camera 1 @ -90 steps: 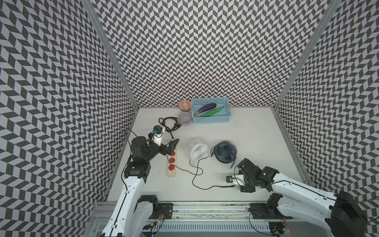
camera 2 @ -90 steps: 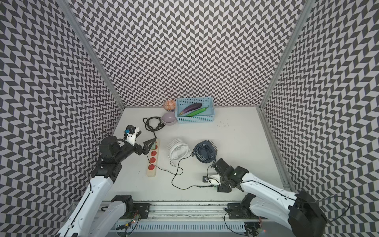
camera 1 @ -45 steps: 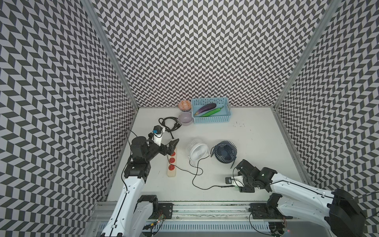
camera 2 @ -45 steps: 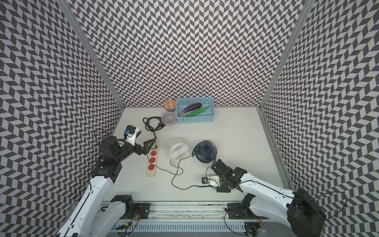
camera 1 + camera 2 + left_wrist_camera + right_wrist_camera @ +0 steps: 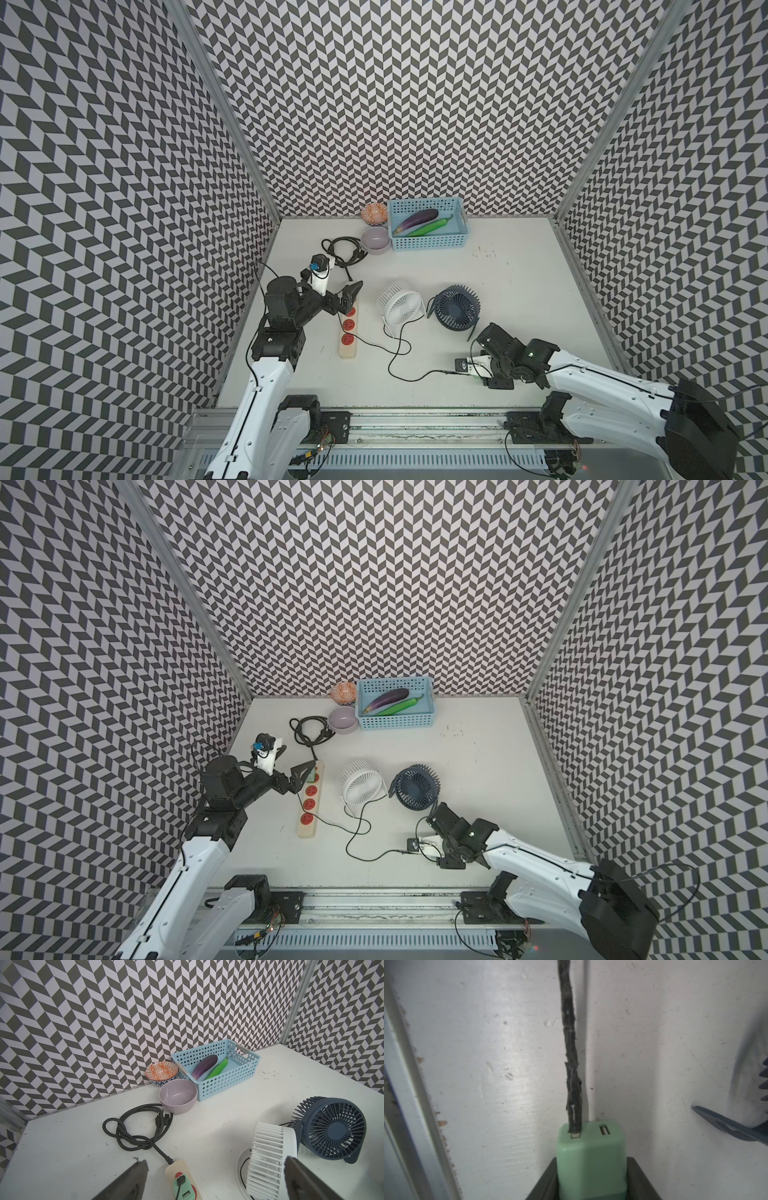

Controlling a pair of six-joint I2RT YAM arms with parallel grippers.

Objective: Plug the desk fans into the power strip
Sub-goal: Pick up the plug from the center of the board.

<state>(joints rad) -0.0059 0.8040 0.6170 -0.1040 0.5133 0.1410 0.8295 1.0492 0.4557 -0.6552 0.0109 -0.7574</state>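
The cream power strip (image 5: 348, 337) with red sockets lies left of centre, and a green adapter (image 5: 184, 1186) sits in its far socket. My left gripper (image 5: 342, 292) hangs open over that far end, the strip (image 5: 176, 1167) showing between its fingers (image 5: 133, 1176). A white desk fan (image 5: 401, 305) and a navy desk fan (image 5: 457, 307) stand mid-table. My right gripper (image 5: 592, 1180) is shut on a second green adapter (image 5: 589, 1153) near the front edge, low over the table. A black cable (image 5: 570, 1047) is plugged into it and trails left (image 5: 409, 376); which fan it belongs to I cannot tell.
At the back stand a blue basket (image 5: 457, 239) holding an eggplant and a green vegetable, a lilac bowl (image 5: 376, 240) and an orange patterned bowl (image 5: 374, 212). The strip's black cord (image 5: 340, 249) lies coiled beside them. Patterned walls close three sides.
My right gripper has closed from part-open onto the green adapter and shifted slightly left. The left arm and both fans have not moved.
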